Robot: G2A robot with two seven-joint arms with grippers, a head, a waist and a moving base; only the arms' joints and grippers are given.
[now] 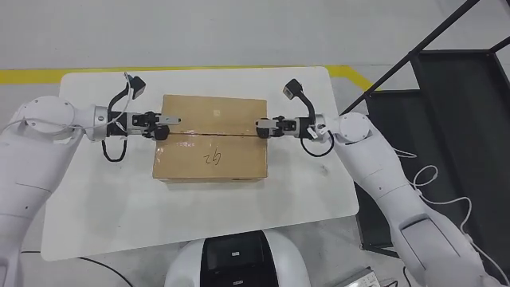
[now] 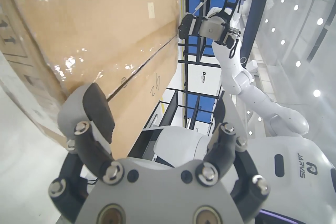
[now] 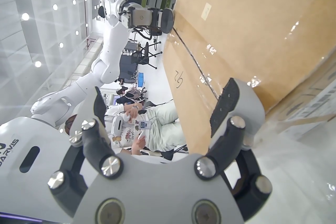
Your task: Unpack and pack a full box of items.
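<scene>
Box point(image 1: 211, 155), just one, is sitting shut in the middle of the white counter point(image 1: 96, 207). Its long side is running left to right, and the one taped seam point(image 1: 215, 134) on top is running the same way. Two grippers are hanging at its short ends: the left gripper point(image 1: 166, 122) at the left end, the right gripper point(image 1: 261, 126) at the right end. Both are holding their fingers wide apart, gripping nothing
</scene>
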